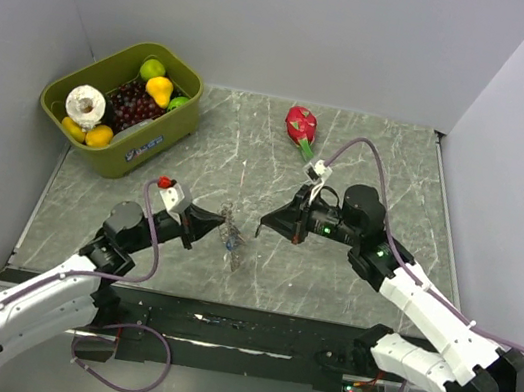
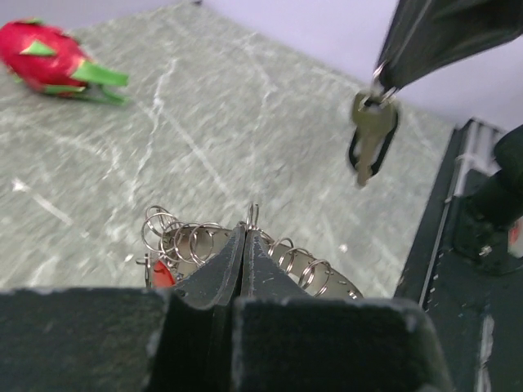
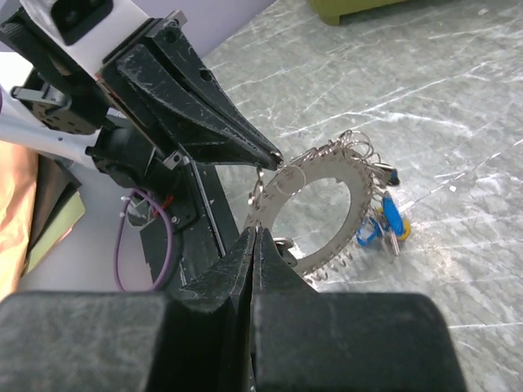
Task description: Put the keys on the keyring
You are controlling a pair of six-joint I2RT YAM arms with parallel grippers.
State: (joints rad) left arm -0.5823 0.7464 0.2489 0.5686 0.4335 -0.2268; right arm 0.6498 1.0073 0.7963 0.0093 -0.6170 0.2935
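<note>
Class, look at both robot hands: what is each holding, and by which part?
The left hand pinches the keyring at its rim. The right hand holds a key by its top end, blade hanging down.

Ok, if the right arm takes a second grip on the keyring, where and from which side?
Probably the lower band of the keyring, opposite the left gripper pinching its top. With the key released, bring the right gripper in face-on, one of its fingers through the open centre: the hoop faces it. Avoid the blue keys.
</note>
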